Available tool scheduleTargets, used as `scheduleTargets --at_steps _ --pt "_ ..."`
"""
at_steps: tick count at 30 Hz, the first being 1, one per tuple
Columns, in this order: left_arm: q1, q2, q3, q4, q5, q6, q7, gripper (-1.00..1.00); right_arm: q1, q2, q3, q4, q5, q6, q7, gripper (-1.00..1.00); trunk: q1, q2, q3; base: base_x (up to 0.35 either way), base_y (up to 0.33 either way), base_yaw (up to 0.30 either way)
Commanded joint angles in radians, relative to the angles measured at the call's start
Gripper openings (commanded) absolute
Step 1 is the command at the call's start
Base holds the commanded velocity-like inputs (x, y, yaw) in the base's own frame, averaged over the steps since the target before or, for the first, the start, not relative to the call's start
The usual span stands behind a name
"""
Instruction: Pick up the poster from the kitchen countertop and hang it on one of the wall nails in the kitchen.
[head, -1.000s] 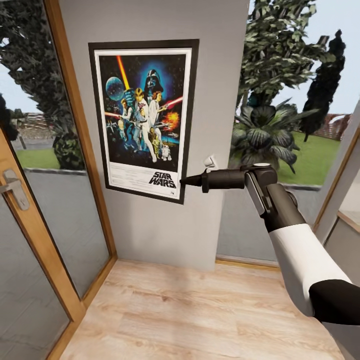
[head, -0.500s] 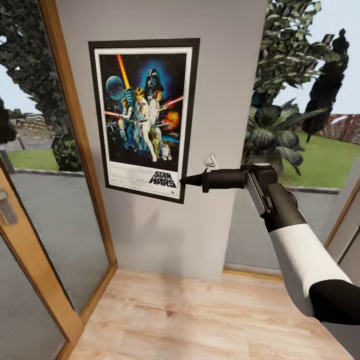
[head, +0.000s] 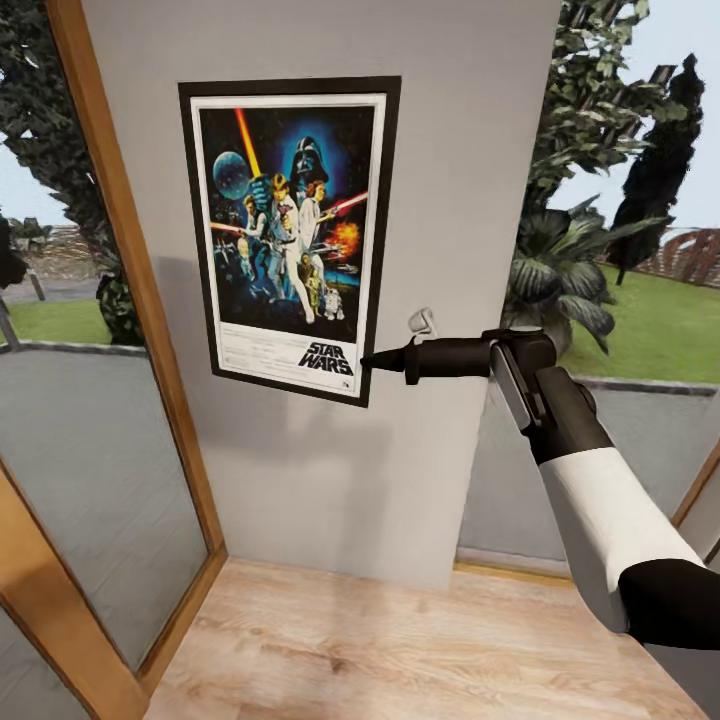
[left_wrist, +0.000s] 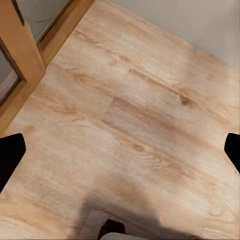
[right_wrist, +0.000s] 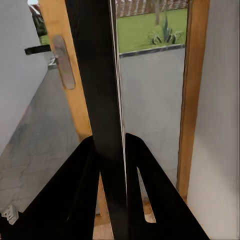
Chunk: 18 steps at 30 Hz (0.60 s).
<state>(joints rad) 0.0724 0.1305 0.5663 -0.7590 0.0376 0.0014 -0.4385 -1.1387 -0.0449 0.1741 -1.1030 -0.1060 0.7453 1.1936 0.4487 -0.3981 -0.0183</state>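
Observation:
The poster (head: 290, 235), a Star Wars print with a white border and black frame, stands upright and flat in front of the light-grey wall (head: 450, 150). My right gripper (head: 368, 362) is shut on its lower right edge, the arm reaching in from the right. In the right wrist view the poster (right_wrist: 100, 75) runs edge-on as a dark strip between the two fingers of the right gripper (right_wrist: 111, 145). My left gripper (left_wrist: 120, 155) hangs open over the plank floor (left_wrist: 140, 100), fingertips far apart. The wall nail is hidden. The countertop is out of view.
A wood-framed glass door (head: 120, 300) borders the wall on the left, its handle (right_wrist: 62, 60) visible in the right wrist view. A tall garden window (head: 620, 250) lies to the right. A small white fitting (head: 422, 322) sits by the gripper. The pale wood floor (head: 400, 650) lies below.
The camera has moved: the wall panel looks wider and the door frame has slid left and down. The poster and right gripper keep their place in the view, grip unchanged.

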Motion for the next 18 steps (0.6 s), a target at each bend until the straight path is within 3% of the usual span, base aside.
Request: scheduleTargets --at_steps 1,12,18 --pt "0.0 0.0 0.001 -0.001 0.004 0.0 -0.005 1.0 -0.001 -0.001 0.002 0.0 -0.011 0.011 -0.002 -1.0 0.001 -0.002 -0.002 0.339 0.0 0.0" --pt "0.0 0.0 0.001 0.0 0.004 0.0 -0.005 1.0 -0.001 -0.001 0.002 -0.001 -0.011 0.011 -0.002 -1.0 0.001 -0.002 -0.002 0.336 0.0 0.0" --pt "0.0 0.0 0.001 0.0 0.004 -0.001 -0.005 1.0 -0.001 -0.001 0.002 0.0 -0.011 0.011 -0.002 -1.0 0.001 -0.002 -0.002 0.121 0.0 0.0"
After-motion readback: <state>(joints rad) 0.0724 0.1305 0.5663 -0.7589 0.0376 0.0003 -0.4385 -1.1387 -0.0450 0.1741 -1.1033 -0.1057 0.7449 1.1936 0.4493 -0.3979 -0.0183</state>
